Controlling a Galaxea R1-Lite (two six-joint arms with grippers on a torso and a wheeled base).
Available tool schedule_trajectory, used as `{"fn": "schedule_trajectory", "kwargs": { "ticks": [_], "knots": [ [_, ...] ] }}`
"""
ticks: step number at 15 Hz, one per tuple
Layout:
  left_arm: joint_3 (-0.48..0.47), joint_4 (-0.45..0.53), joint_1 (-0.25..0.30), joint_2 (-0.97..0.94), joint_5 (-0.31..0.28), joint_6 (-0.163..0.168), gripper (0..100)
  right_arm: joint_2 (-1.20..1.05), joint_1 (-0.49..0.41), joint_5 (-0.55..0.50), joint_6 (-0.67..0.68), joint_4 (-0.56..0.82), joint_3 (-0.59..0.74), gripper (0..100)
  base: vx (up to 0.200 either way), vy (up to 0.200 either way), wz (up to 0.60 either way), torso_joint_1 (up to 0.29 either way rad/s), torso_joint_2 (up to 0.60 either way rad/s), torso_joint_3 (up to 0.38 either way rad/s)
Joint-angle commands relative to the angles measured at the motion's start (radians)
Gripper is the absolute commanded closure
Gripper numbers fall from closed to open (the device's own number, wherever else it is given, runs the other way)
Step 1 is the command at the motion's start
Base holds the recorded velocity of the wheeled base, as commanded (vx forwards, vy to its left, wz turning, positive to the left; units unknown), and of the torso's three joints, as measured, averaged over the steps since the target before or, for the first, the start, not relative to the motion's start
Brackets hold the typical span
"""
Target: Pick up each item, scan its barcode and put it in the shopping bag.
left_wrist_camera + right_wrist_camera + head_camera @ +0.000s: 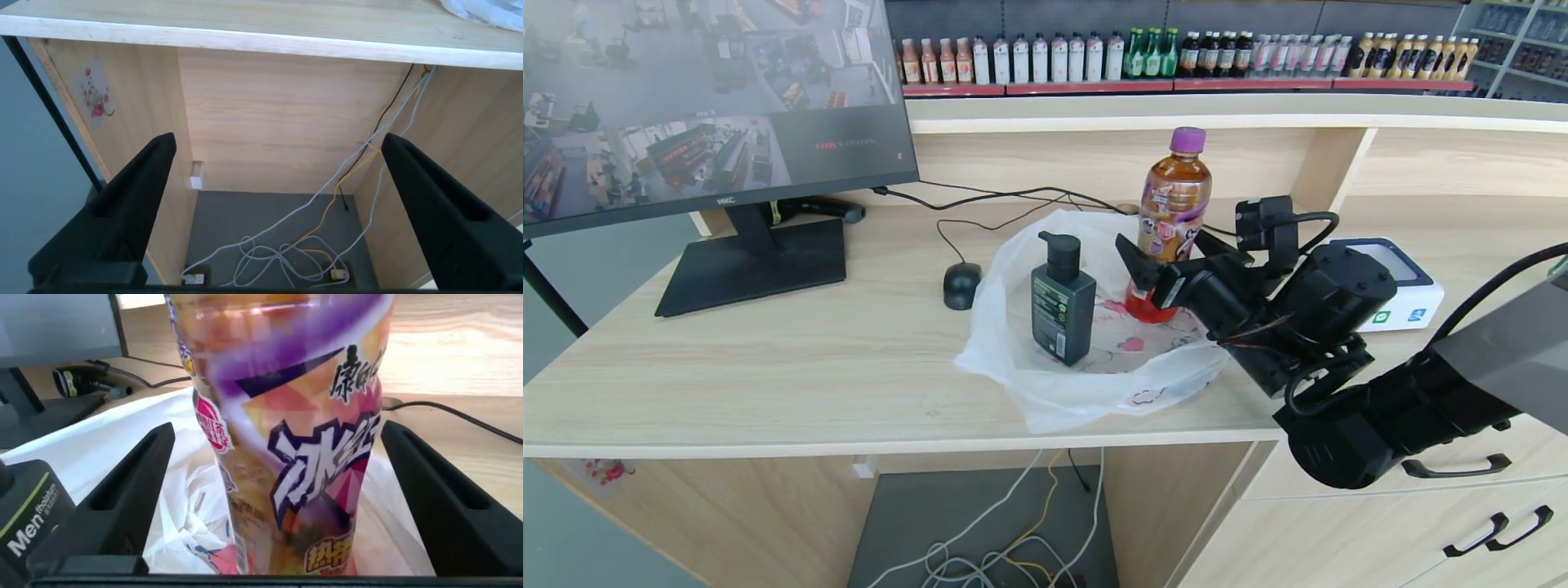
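Closest in, below the front edge of the pale wooden counter (768, 367), the left gripper (278, 155) hangs with its black fingers spread wide, facing the open space under the desk where white and yellow cables (294, 245) lie in loops on the floor. Up on the counter, the thin white plastic shopping bag (1045, 384) with small pink prints lies open. A dark grey pump bottle (1062, 306) with a green-and-white printed label stands upright in it. Just beyond and to the right, the amber drink bottle with a purple cap (1174, 204) also stands upright in the bag, its purple and pink label carrying large white characters. The right gripper (1156, 273) is spread wide around its lower half, one finger on each side; I cannot tell whether they touch it. Behind the right arm sits a white box scanner with a dark top (1401, 298). A black mouse (961, 285) rests just beside the bag, and farther left stands a black monitor (711, 98) showing split camera views. At the back, a red-edged shelf of drink bottles (1176, 53) runs along the wall
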Motion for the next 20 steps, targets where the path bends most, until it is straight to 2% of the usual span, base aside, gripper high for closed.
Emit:
{"fn": "schedule_trajectory", "kwargs": {
  "ticks": [1,3,7,13,16,20],
  "knots": [
    [0.0,0.0,0.0,0.0,0.0,0.0,0,-0.068,0.003,0.002,0.0,-0.027,0.076,0,0.0,0.0,0.0,0.0,0.0,0.0],
    [0.0,0.0,0.0,0.0,0.0,0.0,0,-0.114,0.002,0.0,0.0,-0.091,0.182,0,0.0,0.0,0.0,0.0,0.0,0.0],
    [0.0,0.0,0.0,0.0,0.0,-0.002,0,-0.232,0.003,-0.001,-0.003,-0.102,0.391,0,0.0,0.0,0.0,0.0,0.0,0.0],
    [0.0,0.0,0.0,0.0,0.0,-0.002,0,-0.311,0.022,-0.001,-0.014,-0.102,0.427,0,0.0,0.0,0.0,0.0,0.0,0.0],
    [0.0,0.0,0.0,0.0,0.0,-0.002,0,-0.317,0.025,-0.003,-0.011,-0.102,0.437,0,-0.2,0.0,0.0,-0.001,0.0,0.002],
    [0.0,0.0,0.0,0.0,0.0,0.0,0,-0.331,0.023,-0.003,-0.006,-0.102,0.46,0,0.0,0.0,0.0,0.0,0.0,0.0]
  ]
}}
